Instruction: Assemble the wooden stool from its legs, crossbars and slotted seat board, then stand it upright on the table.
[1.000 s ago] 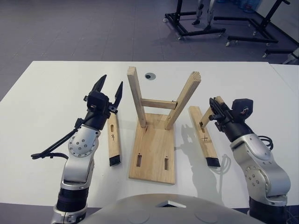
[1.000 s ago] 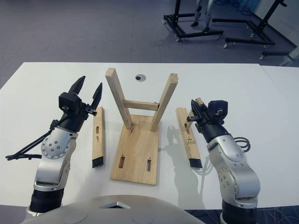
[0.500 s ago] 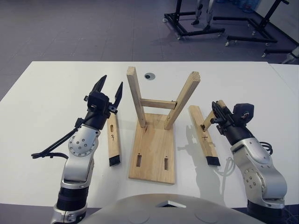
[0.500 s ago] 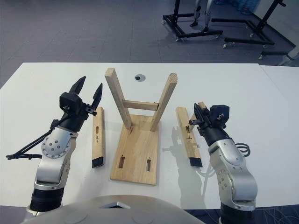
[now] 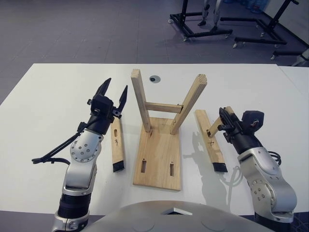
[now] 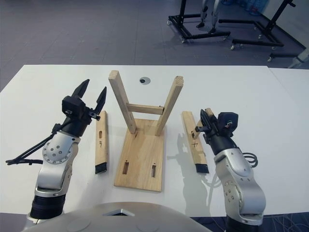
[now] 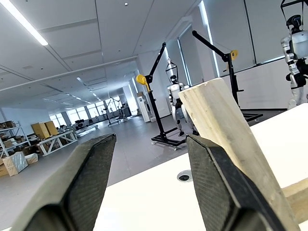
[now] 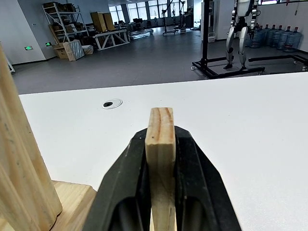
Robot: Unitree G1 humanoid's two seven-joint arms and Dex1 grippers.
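White table [image 5: 48, 96] holds a pale slotted seat board [image 5: 159, 162], two upright wooden legs [image 5: 141, 99] and linking crossbar [image 5: 164, 107] fitted, two loose legs [image 5: 117, 145] waiting; right hand [image 5: 223, 115] clamps a short crossbar [image 8: 160, 144], left hand [image 5: 116, 84] gapes empty.

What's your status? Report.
Left gripper open near loose leg. Right gripper shut on crossbar. Board holds two upright legs; way clear.

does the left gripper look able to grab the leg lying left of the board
Probably yes: the left gripper is open and empty near the far end of the leg, nothing between them.
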